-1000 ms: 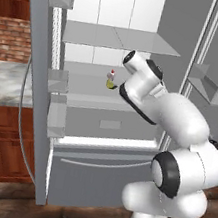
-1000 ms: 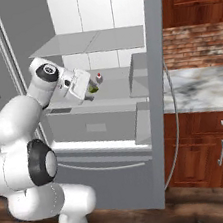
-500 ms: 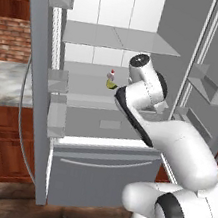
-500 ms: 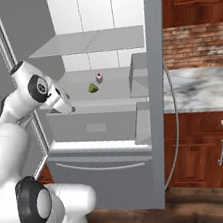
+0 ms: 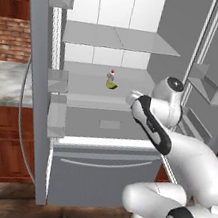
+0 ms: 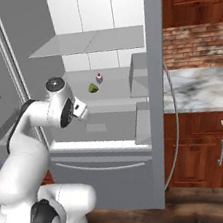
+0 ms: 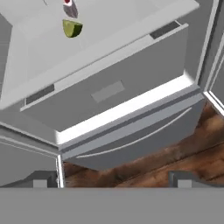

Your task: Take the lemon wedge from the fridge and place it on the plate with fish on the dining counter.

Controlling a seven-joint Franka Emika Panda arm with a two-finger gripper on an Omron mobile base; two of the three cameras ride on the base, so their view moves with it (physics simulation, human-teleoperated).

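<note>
My hand [image 7: 112,183] is open and holds nothing; in the hand view its two dark fingertips [image 7: 180,178] stand far apart at the bottom, over the wooden floor [image 7: 175,162] in front of the fridge [image 5: 93,179]. In the right base view the hand [image 6: 81,111] sits out in front of the fridge's open compartment, short of the front edge of the lower shelf.

Nearest to me is the fridge's bottom drawer [image 7: 131,140], shut, with its long curved handle running across the front. Above it I see the white front lip of the compartment and a grey bin front [image 5: 109,124] set back under the shelf. Both doors are swung wide, the left door [image 5: 37,83] and the right door [image 5: 210,93] carrying small grey door bins.

Further in, the lemon wedge [image 5: 112,85] lies on the lower shelf [image 5: 84,89], about halfway between that shelf's front and back edges and near its middle from side to side; I also see the wedge in the right base view [image 6: 93,88] and the hand view [image 7: 72,29]. Just behind it, towards the back edge, a small white bottle [image 5: 111,74] with a red cap stands upright, very near the wedge; I cannot tell whether they touch. The wedge is well apart from my hand.

Above, an upper shelf [image 5: 118,37] spans the white interior.
</note>
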